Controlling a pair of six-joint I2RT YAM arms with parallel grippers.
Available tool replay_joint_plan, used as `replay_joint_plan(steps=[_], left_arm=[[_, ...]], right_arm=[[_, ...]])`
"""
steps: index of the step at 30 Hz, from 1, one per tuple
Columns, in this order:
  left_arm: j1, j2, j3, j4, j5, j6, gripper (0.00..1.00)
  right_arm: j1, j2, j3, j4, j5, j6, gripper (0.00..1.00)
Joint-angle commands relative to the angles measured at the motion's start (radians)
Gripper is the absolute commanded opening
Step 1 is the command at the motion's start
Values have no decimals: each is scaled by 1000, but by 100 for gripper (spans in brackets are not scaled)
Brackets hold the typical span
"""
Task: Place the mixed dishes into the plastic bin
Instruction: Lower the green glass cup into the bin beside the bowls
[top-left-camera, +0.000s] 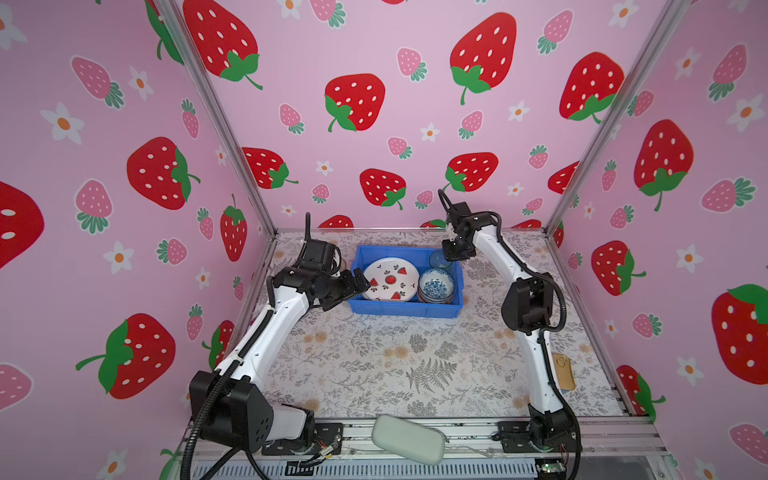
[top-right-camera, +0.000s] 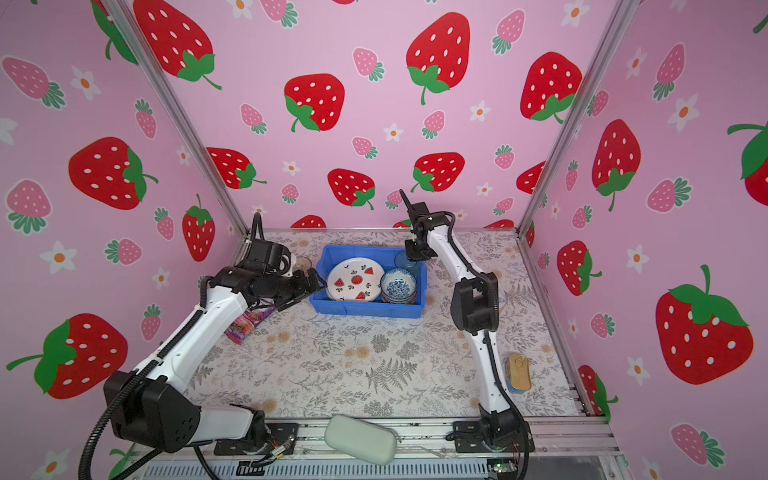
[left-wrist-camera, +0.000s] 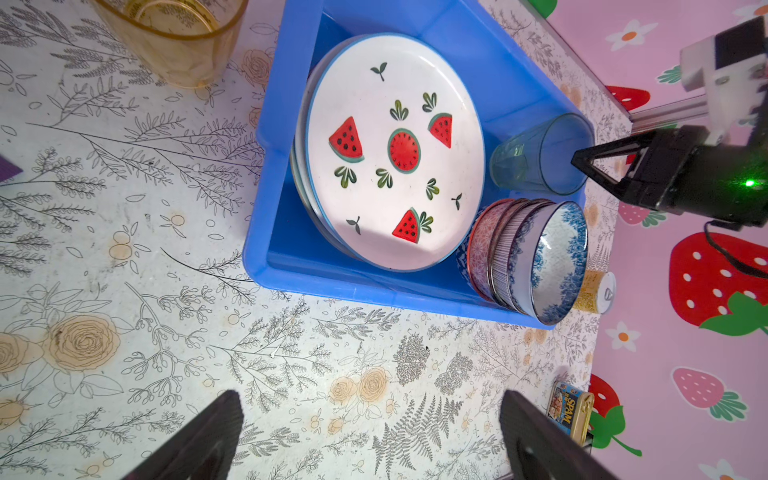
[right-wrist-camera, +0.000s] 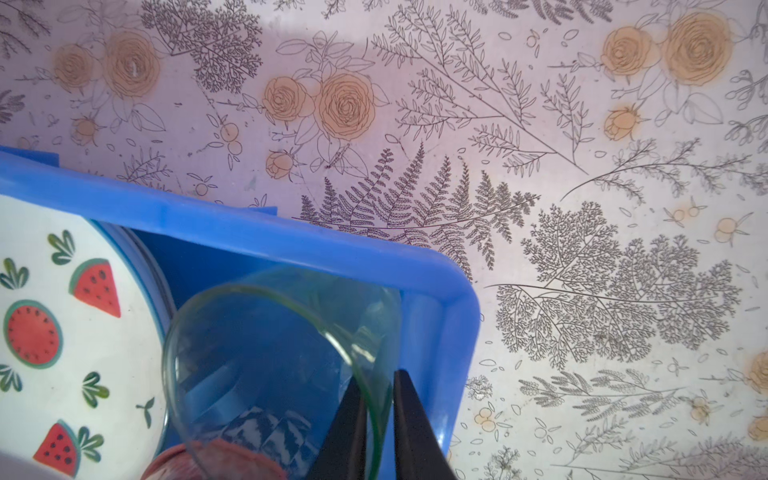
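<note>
Right now the green glass tumbler (right-wrist-camera: 270, 353) is sitting in the far right corner of the bright blue rectangular plastic bin (right-wrist-camera: 291, 237), beside the white watermelon plate (top-left-camera: 390, 278) and stacked patterned bowls (top-left-camera: 435, 286). The fingers of the right gripper (right-wrist-camera: 379, 375) are straddling its rim, barely parted; whether they are pinching it I cannot tell. The left gripper (left-wrist-camera: 370, 395) is hovering, fingers spread wide and empty, by the bin's left wall.

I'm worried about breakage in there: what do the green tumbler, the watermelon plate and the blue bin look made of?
Green tumbler: likely glass, clear-tinted, glossy, faceted base. Watermelon plate: glazed ceramic or maybe melamine; smooth white sheen, printed slices. Blue bin: moulded plastic, opaque, satin, with a rolled rim.
</note>
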Motion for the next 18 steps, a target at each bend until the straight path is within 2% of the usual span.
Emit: replay_joint_plan(steps=[1,11,18], left_arm=[[7,-17,-7,-18,14,14,99],[19,-27,6,-44,-3,21,99],[47,-15,65,-90,-70,23,99]], right_arm=[[11,12,-8,-5,17,-1,21],[10,-31,12,-11,6,-4,34],[-24,-147,10,-18,-25,-20,50]])
